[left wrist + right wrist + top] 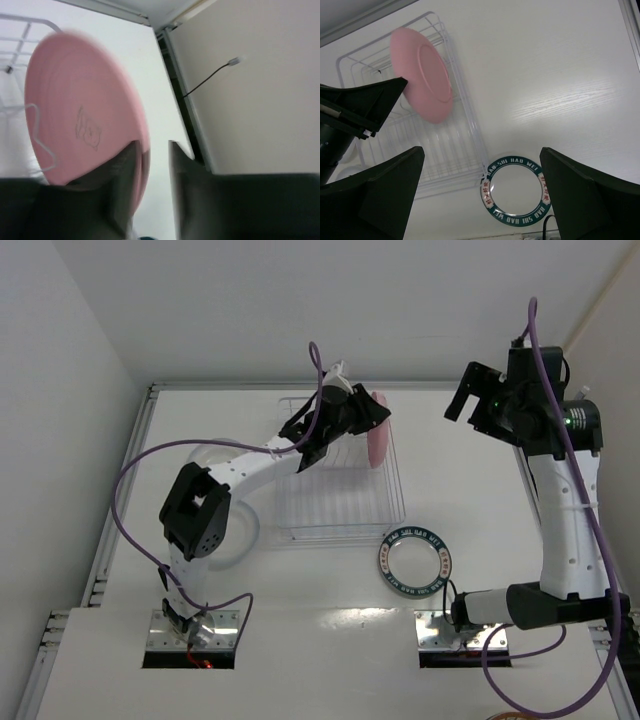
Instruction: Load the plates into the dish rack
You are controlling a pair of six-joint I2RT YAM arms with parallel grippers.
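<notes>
You see a plain pink plate [377, 430] with a faint outline mark on its upper face, at 12 o'clock. The dish rack [340, 502] is white wire over a clear base. At 5 o'clock, the white plate [415, 560] carries a dark teal rim with white and red characters.

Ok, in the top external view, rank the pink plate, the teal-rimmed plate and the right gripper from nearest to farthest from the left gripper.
1. Pink plate: at the left gripper itself, on edge over the far right end of the dish rack.
2. Right gripper: off to the right, raised above the table.
3. Teal-rimmed plate: flat on the table, nearer the arm bases, by the rack's near right corner.
</notes>
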